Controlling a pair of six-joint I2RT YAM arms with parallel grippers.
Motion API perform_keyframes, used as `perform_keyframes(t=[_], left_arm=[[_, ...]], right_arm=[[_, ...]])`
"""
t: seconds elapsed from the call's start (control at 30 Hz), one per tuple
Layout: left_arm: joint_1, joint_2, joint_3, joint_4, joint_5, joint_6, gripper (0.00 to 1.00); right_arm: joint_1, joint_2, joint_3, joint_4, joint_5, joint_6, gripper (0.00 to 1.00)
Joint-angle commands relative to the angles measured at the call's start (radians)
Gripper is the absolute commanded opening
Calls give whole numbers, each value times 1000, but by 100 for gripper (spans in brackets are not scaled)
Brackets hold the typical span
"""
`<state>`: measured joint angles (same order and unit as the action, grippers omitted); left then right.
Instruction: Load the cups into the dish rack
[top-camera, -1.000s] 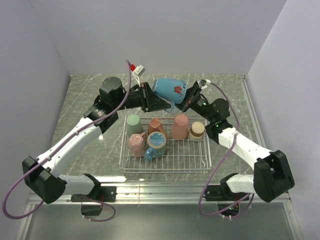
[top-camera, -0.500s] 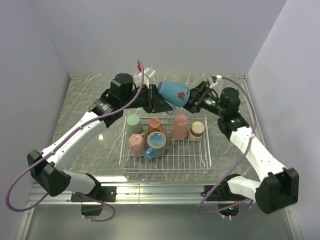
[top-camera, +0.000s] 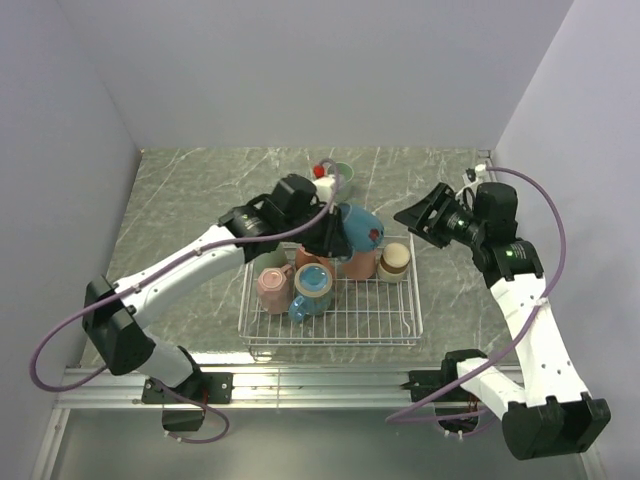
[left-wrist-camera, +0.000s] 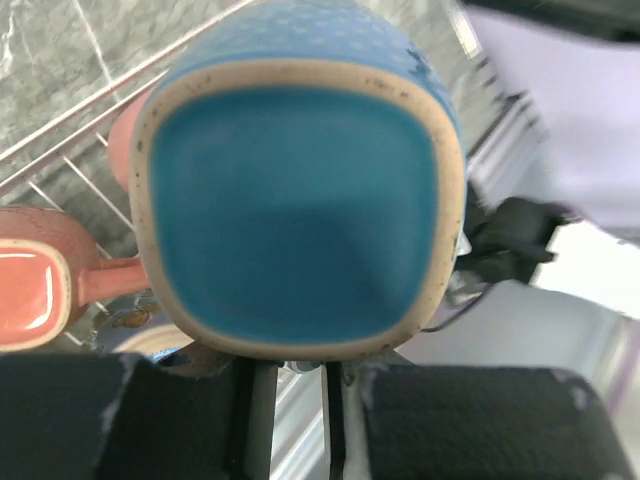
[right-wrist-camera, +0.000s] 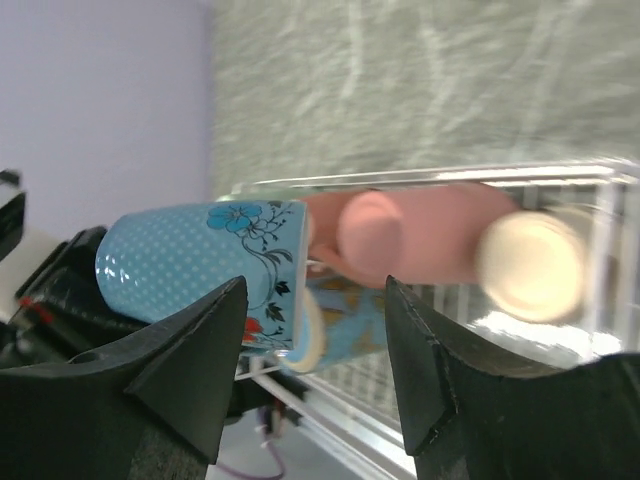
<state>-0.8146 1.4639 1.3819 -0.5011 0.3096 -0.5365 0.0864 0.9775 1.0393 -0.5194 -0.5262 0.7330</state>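
1. While the left gripper hangs above the far part of the dish rack, its fingers are pinched on the blue flowered mug, so the mug is in the air and not in the rack
2. In the left wrist view the bottom of this mug faces the camera and fills most of the picture; the two black fingers stand close together under its edge, with only a narrow gap between them
3. The mug lies on its side, with the bottom toward the left arm and the mouth toward the right arm
4. The right gripper is to the right of the rack and apart from the mug; its fingers are spread wide and there is nothing between them
5. In the right wrist view the dotted wall of the mug and its blue flower show beyond the spread fingers
6. In the near left part of the rack a pink mug and a second blue mug stand side by side, the pink one bottom up
7. In the far right part a salmon cup stands bottom up, partly covered by the held mug, and just beside it is a brown cup with a pale top
8. What looks like a pale green cup stands on the table beyond the rack
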Motion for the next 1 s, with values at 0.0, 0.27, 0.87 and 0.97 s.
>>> perform_keyframes(t=[0.0, 0.27, 0.87, 0.97], left_arm=[[-81, 39, 71, -13, -104, 93, 0], [-202, 92, 16, -45, -171, 121, 0], [-333, 138, -101, -86, -353, 141, 0], [-342, 165, -112, -96, -375, 141, 0]], right_arm=[[-19, -45, 44, -137, 127, -78, 64], [-33, -108, 2, -137, 163, -46, 61], [-39, -140, -25, -143, 153, -49, 61], [-39, -140, -45, -133, 141, -43, 60]])
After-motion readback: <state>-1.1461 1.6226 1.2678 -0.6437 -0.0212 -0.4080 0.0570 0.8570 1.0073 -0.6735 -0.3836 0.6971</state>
